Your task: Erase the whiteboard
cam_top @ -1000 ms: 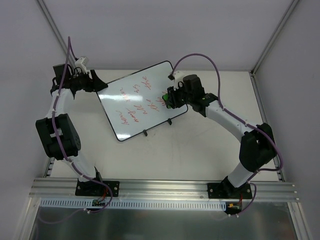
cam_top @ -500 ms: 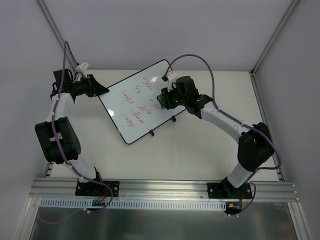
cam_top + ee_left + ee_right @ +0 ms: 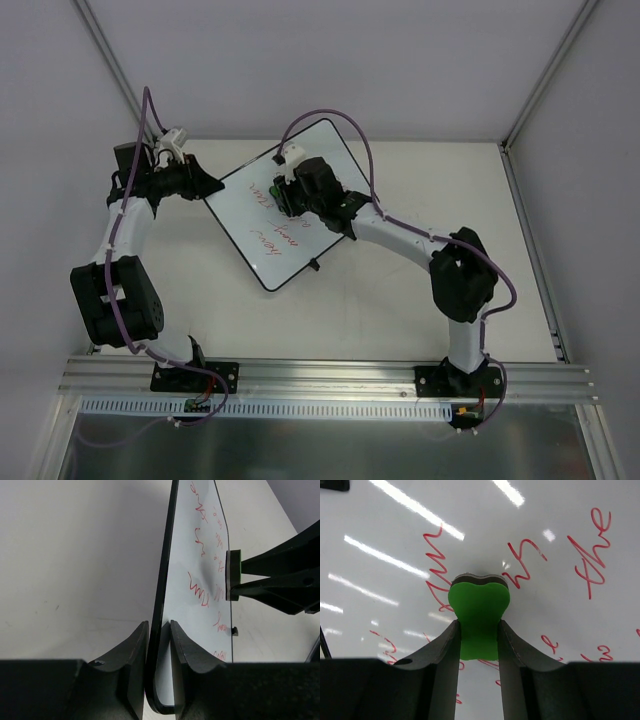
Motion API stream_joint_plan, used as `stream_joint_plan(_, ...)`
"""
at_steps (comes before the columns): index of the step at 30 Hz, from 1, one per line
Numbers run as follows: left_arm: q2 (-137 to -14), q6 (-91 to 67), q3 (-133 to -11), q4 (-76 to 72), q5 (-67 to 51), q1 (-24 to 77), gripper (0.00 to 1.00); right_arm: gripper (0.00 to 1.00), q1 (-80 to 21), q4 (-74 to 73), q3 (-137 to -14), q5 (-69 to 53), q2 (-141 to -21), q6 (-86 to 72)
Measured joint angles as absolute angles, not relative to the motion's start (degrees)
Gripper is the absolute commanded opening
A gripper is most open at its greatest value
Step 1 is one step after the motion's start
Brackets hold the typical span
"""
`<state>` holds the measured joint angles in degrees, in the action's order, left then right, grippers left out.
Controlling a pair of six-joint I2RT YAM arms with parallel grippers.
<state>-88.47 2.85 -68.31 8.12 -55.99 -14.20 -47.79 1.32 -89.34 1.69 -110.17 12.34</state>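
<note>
The whiteboard [image 3: 262, 236], white with a thin black frame and red handwriting, is held tilted above the table at the back centre. My left gripper [image 3: 210, 186] is shut on the whiteboard's left edge; in the left wrist view the fingers [image 3: 131, 650] clamp the black frame [image 3: 161, 610]. My right gripper [image 3: 284, 194] is shut on a green eraser [image 3: 478, 612] and presses it flat against the board's written face [image 3: 560, 535]. The eraser also shows edge-on in the left wrist view [image 3: 233, 575]. Red writing remains around it.
Aluminium frame posts [image 3: 110, 55] stand at the back corners. A metal rail [image 3: 330, 378] runs along the near edge by the arm bases. The board's small black foot [image 3: 314, 264] sticks out at its near edge.
The right gripper has swept the eraser leftward across the board, from its right side to its upper middle. The board has shifted and turned a little; some writing at the right is hidden by the right arm.
</note>
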Motion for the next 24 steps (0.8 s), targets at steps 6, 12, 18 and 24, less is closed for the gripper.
stream_joint_plan(6,-85.08,6.11,-65.36,7.75,-53.45,-12.45,0.0,0.12,-49.69,3.01,-91.92,3.79,-113.84,11.05)
stream_joint_plan(12,-82.59,9.13,-63.42,7.53,-50.63,-11.29,0.0,0.12,-50.46,2.24,-96.29,4.43,-116.62,10.46)
stream_joint_plan(18,-79.83,10.24,-62.41,7.57,-48.84,-9.04,0.0,0.12,-51.7,-0.36,-102.63,4.49,-118.08,8.19)
stream_joint_plan(24,-78.43,11.4,-60.64,7.79,-46.74,-6.09,0.0,0.09,-53.43,-3.75,-107.24,6.04,-119.61,5.91)
